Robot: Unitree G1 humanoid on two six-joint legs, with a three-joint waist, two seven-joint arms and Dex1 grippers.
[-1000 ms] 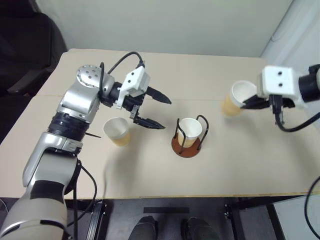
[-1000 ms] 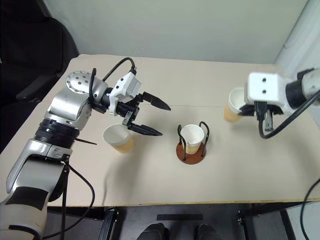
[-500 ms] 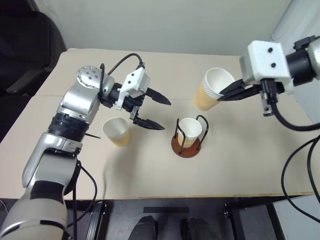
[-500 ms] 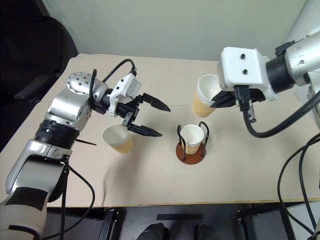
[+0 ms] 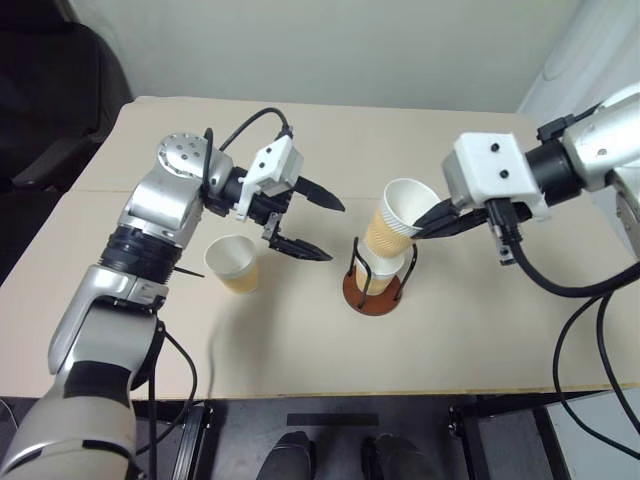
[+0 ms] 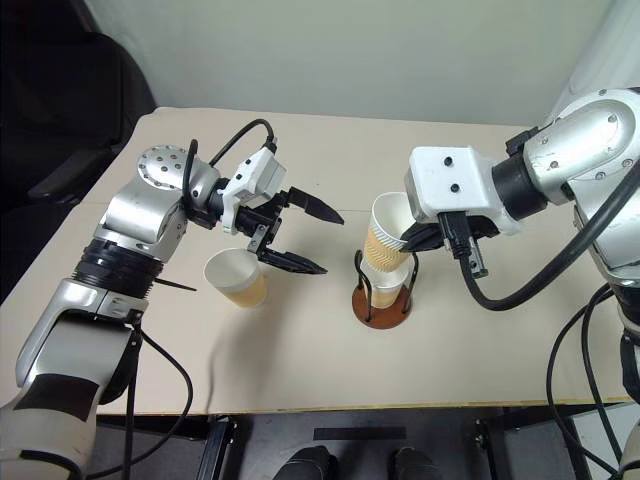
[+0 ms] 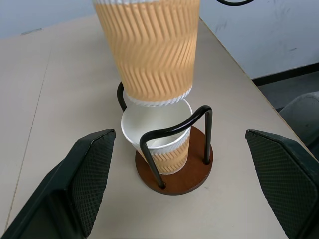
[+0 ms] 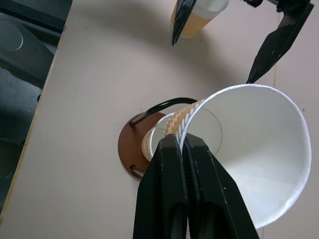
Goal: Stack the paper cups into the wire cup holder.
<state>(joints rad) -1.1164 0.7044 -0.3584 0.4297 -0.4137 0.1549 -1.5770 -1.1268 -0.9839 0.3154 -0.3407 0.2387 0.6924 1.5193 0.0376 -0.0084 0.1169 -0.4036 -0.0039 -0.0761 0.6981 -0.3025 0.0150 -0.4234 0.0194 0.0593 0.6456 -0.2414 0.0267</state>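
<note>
The right claw pinches the rim of a cup, tilted just above the cup in the holder mid-bench. The left claw gapes empty beside a third cup, open bench around.

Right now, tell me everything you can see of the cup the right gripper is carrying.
The carried cup is a tapered paper cup, tan-yellow with a ribbed zigzag wall, white inside, with a rolled white rim. It looks empty. The right gripper is shut on its rim, one of its fingers inside. It hangs tilted above the cup in the holder, its base at that cup's mouth, not yet pushed in; whether they touch is unclear.
</note>
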